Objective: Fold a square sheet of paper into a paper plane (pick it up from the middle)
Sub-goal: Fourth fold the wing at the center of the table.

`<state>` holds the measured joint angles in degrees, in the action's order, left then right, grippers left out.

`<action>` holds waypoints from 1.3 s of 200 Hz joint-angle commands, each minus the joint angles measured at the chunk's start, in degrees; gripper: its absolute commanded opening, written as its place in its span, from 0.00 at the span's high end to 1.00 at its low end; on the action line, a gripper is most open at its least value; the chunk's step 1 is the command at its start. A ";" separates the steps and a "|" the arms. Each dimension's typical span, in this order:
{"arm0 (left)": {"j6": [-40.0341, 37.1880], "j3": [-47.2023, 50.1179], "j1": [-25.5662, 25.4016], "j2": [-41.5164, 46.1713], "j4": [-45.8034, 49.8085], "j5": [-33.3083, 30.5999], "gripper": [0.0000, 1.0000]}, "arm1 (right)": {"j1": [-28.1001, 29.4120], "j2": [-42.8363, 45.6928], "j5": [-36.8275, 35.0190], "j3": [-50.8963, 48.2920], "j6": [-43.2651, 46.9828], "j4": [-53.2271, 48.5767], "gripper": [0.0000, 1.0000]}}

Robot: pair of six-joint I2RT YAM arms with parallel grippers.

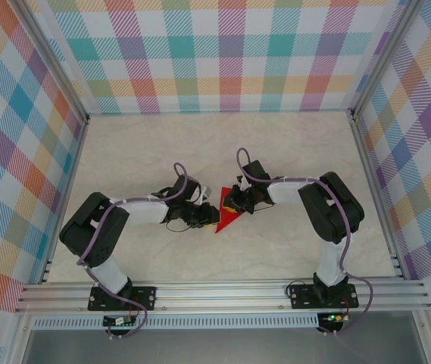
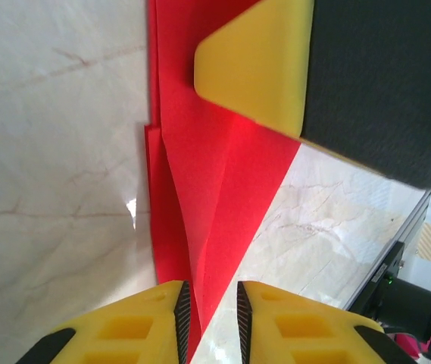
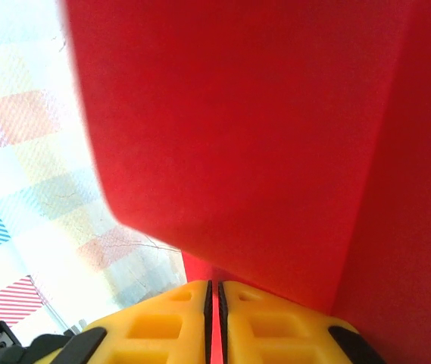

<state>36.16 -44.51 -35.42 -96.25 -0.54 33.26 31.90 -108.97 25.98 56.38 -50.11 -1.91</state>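
Out-of-focus red paper (image 3: 260,136), its top and right beyond the right wrist view's edges.

No text, label or number is readable.

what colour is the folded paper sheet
Bright red folded paper sheet, clearest in the left wrist view.

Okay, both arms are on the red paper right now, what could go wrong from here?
1. The left claw has its jaws slightly apart around the edge of the folded red paper. With no hold yet, the layers may spring open or slip out.
2. The right claw is nearly shut on the paper, which bows up in front of it. A sideways pull could tear it or set a crooked crease.
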 commanded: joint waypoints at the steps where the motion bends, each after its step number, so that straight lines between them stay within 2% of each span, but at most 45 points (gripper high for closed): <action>1: -1.45 -1.37 -1.05 0.56 3.71 -1.26 0.75 | -0.08 -2.57 -3.78 -0.73 1.51 -4.47 0.86; 15: -1.71 -1.71 -1.38 -0.01 4.16 -1.73 0.76 | -0.08 -2.65 -3.76 -0.70 1.50 -4.52 0.86; 73: -2.73 -1.25 -2.00 -1.05 5.70 -3.35 0.93 | -0.03 -2.65 -4.07 -1.15 1.59 -4.77 0.86; 138: -3.44 0.66 -3.14 -2.05 5.85 -2.83 0.93 | -0.08 -2.65 -4.50 -1.45 1.90 -5.27 0.86; 161: -4.29 0.13 -3.76 -2.67 9.12 -5.82 0.94 | -0.08 -2.57 -4.53 -1.54 1.92 -5.26 0.86; 233: -5.02 0.71 -5.37 -4.39 12.14 -7.97 0.94 | -0.08 -2.15 -5.48 -1.78 2.21 -6.35 0.87; 260: -5.95 0.74 -6.46 -1.74 15.04 -9.45 0.93 | -0.06 -2.12 -5.85 -1.71 2.29 -6.96 0.87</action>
<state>32.01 -45.23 -39.35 -97.65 4.80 26.50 31.94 -108.97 25.54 56.36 -48.97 -2.31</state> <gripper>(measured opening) 0.068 0.129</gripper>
